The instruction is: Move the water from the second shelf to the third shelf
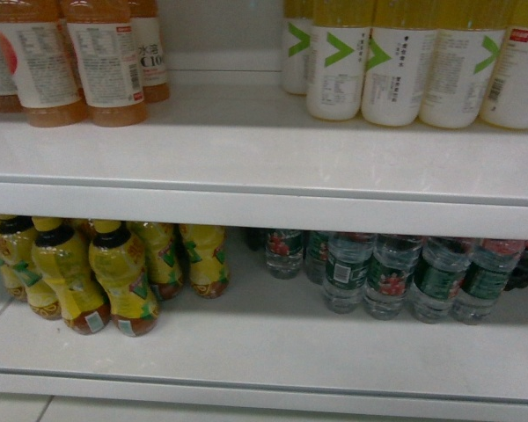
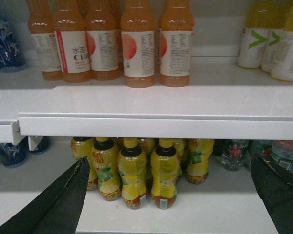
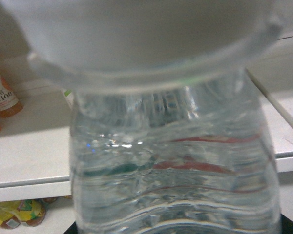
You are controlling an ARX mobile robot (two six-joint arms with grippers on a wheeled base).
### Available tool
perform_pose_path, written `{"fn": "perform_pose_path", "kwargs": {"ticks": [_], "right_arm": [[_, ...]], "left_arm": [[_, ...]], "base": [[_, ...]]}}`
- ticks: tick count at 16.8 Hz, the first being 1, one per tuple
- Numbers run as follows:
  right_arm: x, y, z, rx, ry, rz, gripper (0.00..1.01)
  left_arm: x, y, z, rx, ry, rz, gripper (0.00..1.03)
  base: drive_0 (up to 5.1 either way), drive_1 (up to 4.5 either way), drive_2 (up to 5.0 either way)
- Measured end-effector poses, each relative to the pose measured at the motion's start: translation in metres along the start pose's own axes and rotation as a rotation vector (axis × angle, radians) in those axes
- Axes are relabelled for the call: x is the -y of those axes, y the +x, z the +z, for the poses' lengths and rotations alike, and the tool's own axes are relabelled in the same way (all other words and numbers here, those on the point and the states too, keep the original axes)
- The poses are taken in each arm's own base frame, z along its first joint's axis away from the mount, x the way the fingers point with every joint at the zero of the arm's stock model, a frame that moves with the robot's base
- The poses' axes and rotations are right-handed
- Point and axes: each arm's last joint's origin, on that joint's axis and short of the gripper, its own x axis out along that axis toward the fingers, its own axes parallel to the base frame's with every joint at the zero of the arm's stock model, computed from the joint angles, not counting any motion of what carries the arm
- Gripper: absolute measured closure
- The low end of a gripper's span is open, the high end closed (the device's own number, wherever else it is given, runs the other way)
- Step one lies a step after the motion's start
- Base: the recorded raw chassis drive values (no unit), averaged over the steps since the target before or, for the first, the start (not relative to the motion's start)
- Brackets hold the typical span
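In the right wrist view a clear ribbed water bottle [image 3: 171,161] fills the frame, with red and green label colours showing through it. My right gripper [image 3: 178,230] is shut on it; only dark finger edges show at the bottom corners. The bottle hangs in front of a white shelf board [image 3: 24,151]. More water bottles [image 1: 387,277] with green labels stand on the lower shelf at the right of the head view. My left gripper [image 2: 169,163] is open, its black fingers [image 2: 63,200] framing yellow bottles. Neither arm appears in the head view.
Yellow juice bottles [image 1: 97,272] crowd the lower shelf's left. On the upper shelf [image 1: 246,149] stand orange drink bottles [image 1: 106,61] at the left and yellow bottles with white labels [image 1: 396,61] at the right. Blue bottles [image 2: 5,44] sit in the neighbouring bay.
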Motion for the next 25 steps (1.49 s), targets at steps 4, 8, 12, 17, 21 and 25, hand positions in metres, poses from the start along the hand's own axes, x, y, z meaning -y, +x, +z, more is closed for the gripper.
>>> {"fn": "perform_pose_path", "kwargs": {"ticks": [4,8,12,17,21,25], "right_arm": [[0.0000,-0.0001,-0.0001,-0.002,0.000,0.000,0.57],[-0.0001,-0.0002,0.0001,0.000,0.000,0.003,0.57],[-0.0001,0.0000,0.0001,0.001,0.000,0.004,0.57],[-0.0001,0.0001,0.0000,0.000,0.000,0.003,0.57],[-0.0001,0.0000,0.0000,0.000,0.000,0.004,0.57],[-0.0001,-0.0001,0.0002,0.001,0.000,0.004,0.57]], "left_arm": [[0.0000,0.0000,-0.0001,-0.001,0.000,0.000,0.05],[0.0000,0.0000,0.0000,0.000,0.000,0.000,0.05],[0.0000,0.0000,0.0000,0.000,0.000,0.000,0.05],[0.0000,0.0000,-0.0001,-0.001,0.000,0.000,0.05],[0.0000,0.0000,0.0000,0.000,0.000,0.000,0.05],[0.0000,0.0000,0.0000,0.000,0.000,0.000,0.05]], "base": [[-4.3,2.15,2.2],[-4.3,2.10,2.1],[-4.4,1.98,2.0],[-4.4,2.00,2.0],[-4.4,2.02,2.0],[-4.4,2.00,2.0]]}}
